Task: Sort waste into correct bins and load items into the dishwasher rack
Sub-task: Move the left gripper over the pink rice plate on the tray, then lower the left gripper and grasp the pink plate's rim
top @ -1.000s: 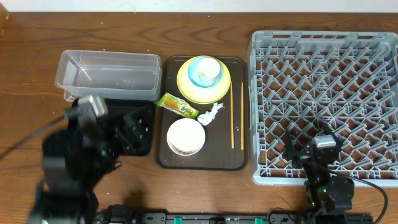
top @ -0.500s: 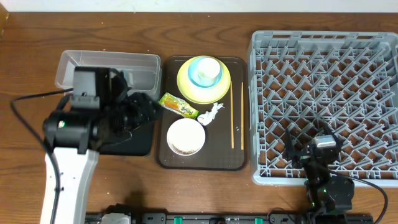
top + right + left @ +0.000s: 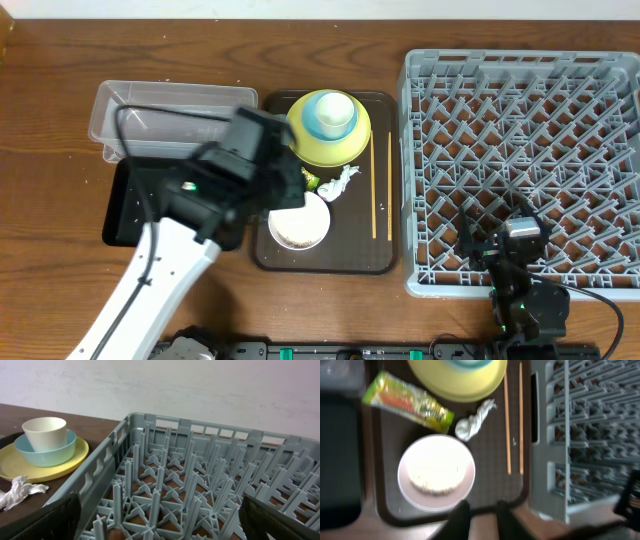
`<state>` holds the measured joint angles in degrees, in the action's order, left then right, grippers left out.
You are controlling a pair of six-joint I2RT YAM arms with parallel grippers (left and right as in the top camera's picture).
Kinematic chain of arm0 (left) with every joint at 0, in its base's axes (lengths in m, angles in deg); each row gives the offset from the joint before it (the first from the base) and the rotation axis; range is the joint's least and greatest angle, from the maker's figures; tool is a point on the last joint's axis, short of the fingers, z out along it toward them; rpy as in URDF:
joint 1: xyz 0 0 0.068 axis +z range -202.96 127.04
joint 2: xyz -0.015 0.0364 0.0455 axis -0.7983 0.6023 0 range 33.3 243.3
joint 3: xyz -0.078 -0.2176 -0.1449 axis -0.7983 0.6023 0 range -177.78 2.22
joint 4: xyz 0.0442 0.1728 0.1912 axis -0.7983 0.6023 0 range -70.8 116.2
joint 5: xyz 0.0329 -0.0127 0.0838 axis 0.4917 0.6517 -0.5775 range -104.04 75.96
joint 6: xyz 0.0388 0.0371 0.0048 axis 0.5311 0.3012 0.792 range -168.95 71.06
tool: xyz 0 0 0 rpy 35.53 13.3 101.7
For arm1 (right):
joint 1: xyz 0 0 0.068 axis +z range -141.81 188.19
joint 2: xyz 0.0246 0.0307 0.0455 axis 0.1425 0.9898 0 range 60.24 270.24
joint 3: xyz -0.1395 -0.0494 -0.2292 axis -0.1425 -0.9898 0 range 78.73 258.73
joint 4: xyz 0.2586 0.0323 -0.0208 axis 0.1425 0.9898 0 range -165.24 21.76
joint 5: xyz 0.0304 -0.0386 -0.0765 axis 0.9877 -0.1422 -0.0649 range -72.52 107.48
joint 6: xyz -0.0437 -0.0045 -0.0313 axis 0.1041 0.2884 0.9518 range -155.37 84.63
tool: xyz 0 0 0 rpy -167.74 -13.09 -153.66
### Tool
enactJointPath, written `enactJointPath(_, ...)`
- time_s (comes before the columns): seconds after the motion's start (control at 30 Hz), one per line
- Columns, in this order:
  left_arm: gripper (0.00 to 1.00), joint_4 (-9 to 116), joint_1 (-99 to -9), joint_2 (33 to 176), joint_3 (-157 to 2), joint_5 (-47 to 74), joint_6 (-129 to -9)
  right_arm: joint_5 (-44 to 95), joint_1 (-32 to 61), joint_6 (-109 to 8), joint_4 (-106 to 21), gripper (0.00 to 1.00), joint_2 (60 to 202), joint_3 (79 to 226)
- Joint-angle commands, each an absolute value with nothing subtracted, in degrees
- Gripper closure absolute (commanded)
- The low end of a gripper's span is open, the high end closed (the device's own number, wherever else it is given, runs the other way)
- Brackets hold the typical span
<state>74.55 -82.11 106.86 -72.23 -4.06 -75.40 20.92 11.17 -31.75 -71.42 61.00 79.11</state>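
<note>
Hovers with left gripper over brown tray, fingers narrow, gripping nothing; shows snack wrapper lying there between plate and bowl; holds right gripper spread wide over dishwasher rack.

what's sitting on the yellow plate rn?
A light blue bowl with a small white cup nested inside it. The middle of the plate is covered beneath them, so nothing there can be seen.
</note>
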Motion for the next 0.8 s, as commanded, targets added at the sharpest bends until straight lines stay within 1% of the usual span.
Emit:
enactJointPath(0.0, 0.67, 73.1, -86.9, 108.7, -72.6, -16.6, -74.2, 21.2, 11.6, -31.2, -71.2, 0.01, 61.0, 79.0)
enactJointPath(0.03, 0.64, 72.6, -88.1, 109.3, -72.6, -18.6, -74.2, 21.2, 11.6, -31.2, -71.2, 0.01, 61.0, 79.0)
enactJointPath(0.1, 0.61, 71.7, -89.6, 110.7, -72.6, -21.2, -74.2, 21.2, 11.6, -31.2, -71.2, 0.01, 61.0, 79.0)
enactJointPath(0.4, 0.62, 69.2, -90.4, 118.8, -72.6, -22.0, -74.0, 21.2, 11.6, -31.2, -71.2, 0.01, 61.0, 79.0)
enactJointPath(0.63, 0.62, 72.0, -90.5, 123.1, -72.6, -14.8, -74.1, 21.2, 11.6, -31.2, -71.2, 0.01, 61.0, 79.0)
enactJointPath(0.77, 0.61, 73.0, -90.5, 123.7, -71.4, -11.5, -74.1, 21.2, 11.6, -31.2, -71.2, 0.01, 61.0, 79.0)
